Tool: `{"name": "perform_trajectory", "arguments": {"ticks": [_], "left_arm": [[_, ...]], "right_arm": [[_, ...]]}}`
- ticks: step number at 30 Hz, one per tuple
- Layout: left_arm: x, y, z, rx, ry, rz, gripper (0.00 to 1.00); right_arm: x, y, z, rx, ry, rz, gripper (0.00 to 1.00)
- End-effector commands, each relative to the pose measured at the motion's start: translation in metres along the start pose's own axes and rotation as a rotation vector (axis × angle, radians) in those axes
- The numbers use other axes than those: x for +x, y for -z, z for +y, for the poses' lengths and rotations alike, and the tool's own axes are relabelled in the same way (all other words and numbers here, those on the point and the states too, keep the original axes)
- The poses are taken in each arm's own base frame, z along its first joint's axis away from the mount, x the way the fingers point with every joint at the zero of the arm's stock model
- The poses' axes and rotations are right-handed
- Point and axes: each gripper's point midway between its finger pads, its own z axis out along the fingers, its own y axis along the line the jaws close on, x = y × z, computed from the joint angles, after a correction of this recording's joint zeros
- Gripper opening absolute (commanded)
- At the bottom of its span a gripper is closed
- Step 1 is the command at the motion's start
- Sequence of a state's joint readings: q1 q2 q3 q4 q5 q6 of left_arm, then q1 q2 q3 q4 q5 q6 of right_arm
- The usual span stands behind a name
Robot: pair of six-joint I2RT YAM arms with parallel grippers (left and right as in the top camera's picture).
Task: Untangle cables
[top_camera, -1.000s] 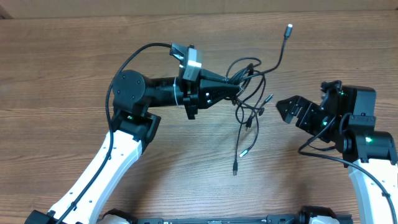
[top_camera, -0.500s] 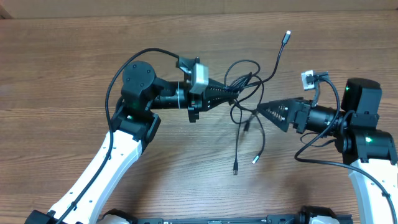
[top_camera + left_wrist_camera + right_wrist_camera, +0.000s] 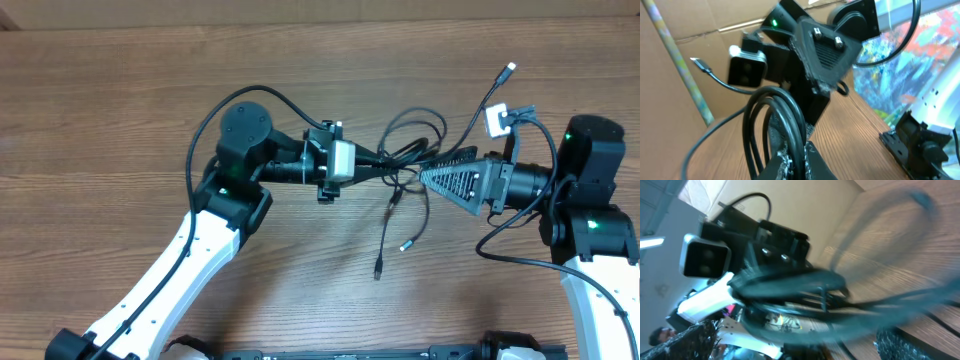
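Observation:
The cables (image 3: 412,138) are a tangle of thin black cords hanging between my two grippers above the wooden table. One cord ends in a silver-tipped plug (image 3: 511,68) at the upper right. Two plug ends (image 3: 379,270) dangle below the tangle. My left gripper (image 3: 385,165) is shut on black cords, which pass between its jaws in the left wrist view (image 3: 796,161). My right gripper (image 3: 428,172) faces it from the right, its tips at the tangle. In the right wrist view its fingers (image 3: 800,347) stand wide apart, with blurred cords (image 3: 805,297) crossing between them.
The wooden table (image 3: 120,120) lies under both arms. Thick black arm wires loop over the left arm (image 3: 215,105) and by the right arm (image 3: 505,225). A cardboard wall (image 3: 700,30) stands behind the table.
My left gripper has moved right with the cords in it. My right gripper has turned and reached left to the tangle. The silver-tipped plug has swung to the right.

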State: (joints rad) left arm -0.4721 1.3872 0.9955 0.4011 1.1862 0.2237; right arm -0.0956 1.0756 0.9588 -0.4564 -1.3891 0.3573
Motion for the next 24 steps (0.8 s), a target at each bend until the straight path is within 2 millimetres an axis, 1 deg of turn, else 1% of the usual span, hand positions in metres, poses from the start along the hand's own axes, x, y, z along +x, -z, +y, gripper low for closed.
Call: {"name": "perform_trajectory", "arguments": {"ticks": [1, 3, 7, 12, 15, 18, 19, 20, 21, 22, 23, 24], "left_arm": [[0.008, -0.005, 0.002, 0.017, -0.054, 0.008, 0.08], [0.017, -0.006, 0.005, 0.011, -0.043, 0.02, 0.04], [0.026, -0.009, 0.008, 0.012, -0.022, 0.029, 0.04], [0.023, -0.018, -0.002, 0.048, -0.084, 0.016, 0.04], [0.017, -0.026, -0.015, 0.103, -0.166, -0.012, 0.09], [0.012, -0.033, -0.026, 0.144, -0.205, -0.035, 0.12], [0.012, -0.034, -0.028, 0.15, -0.209, -0.037, 0.14], [0.011, -0.036, -0.029, 0.154, -0.215, -0.039, 0.16], [0.011, -0.036, -0.03, 0.154, -0.225, -0.04, 0.18], [0.011, -0.036, -0.029, 0.154, -0.232, -0.04, 0.19], [0.011, -0.036, -0.029, 0.153, -0.236, -0.041, 0.2], [0.011, -0.036, -0.029, 0.152, -0.243, -0.042, 0.21]], "right_arm": [[-0.004, 0.0, 0.01, -0.029, -0.1, 0.008, 1.0], [-0.007, 0.0, 0.011, -0.032, -0.131, 0.004, 1.0], [-0.01, 0.0, 0.013, -0.034, -0.159, 0.001, 1.0], [-0.011, 0.0, 0.014, -0.035, -0.16, -0.001, 1.0], [-0.012, 0.0, 0.014, -0.035, -0.16, -0.002, 1.0], [-0.012, 0.0, 0.014, -0.032, -0.154, -0.005, 0.99], [-0.013, 0.0, 0.013, -0.029, -0.155, -0.007, 0.96], [-0.013, 0.0, 0.013, -0.029, -0.154, -0.007, 0.91], [-0.013, 0.0, 0.013, -0.029, -0.154, -0.007, 0.82], [-0.013, 0.0, 0.013, -0.029, -0.154, -0.007, 0.75], [-0.013, 0.0, 0.013, -0.029, -0.154, -0.007, 0.63], [-0.013, 0.0, 0.013, -0.029, -0.154, -0.007, 0.55]]}}
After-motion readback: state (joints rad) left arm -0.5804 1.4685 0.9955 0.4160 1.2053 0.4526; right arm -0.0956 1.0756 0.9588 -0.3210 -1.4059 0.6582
